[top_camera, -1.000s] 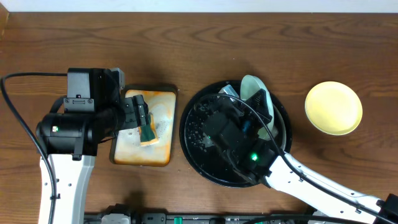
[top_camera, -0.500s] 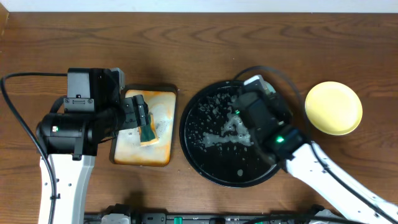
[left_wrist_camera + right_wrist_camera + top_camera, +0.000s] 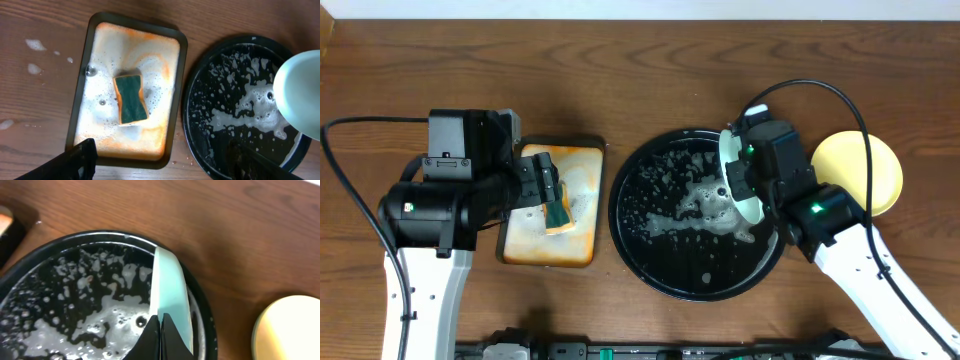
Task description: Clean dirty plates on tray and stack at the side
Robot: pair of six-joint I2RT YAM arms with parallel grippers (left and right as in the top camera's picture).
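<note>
A dark brown wooden table (image 3: 650, 70) fills nearly every view, its grain running from 9 to 3 o'clock in the overhead view. Along the 12 o'clock edge a narrow pale strip (image 3: 640, 8) shows beyond the table's far side; whether it is wall or floor cannot be told. The light is soft and even, leaving a mild sheen on the wood. A few white foam flecks (image 3: 34, 45) lie on the bare wood toward 10 o'clock in the left wrist view.
</note>
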